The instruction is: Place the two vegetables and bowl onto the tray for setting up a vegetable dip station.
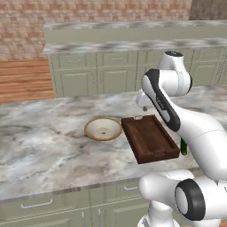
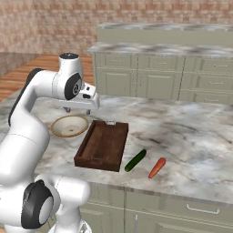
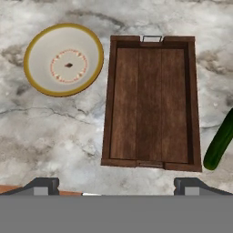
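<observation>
Gripper (image 3: pixel 116 184) wide open, empty, above tray (image 3: pixel 110 100). Advise: centre jaws across cucumber (image 2: pixel 135 160) mid-length; carrot (image 2: pixel 157 167) lies close beside.

I'm in a kitchen: marble tabletop (image 1: pixel 44 142) before me, pale green cabinets (image 1: pixel 106 75) with drawers beyond, a brick wall (image 1: pixel 66 13), wooden floor (image 1: pixel 22 80).

On the counter (image 2: pixel 191 132) ahead of me: tray (image 2: pixel 102 145) in the middle, nothing in it — bowl (image 2: pixel 69 126) just beside it on my left, cucumber (image 2: pixel 135 160) just off its right side, carrot (image 2: pixel 157 167) further right, near the front edge
</observation>
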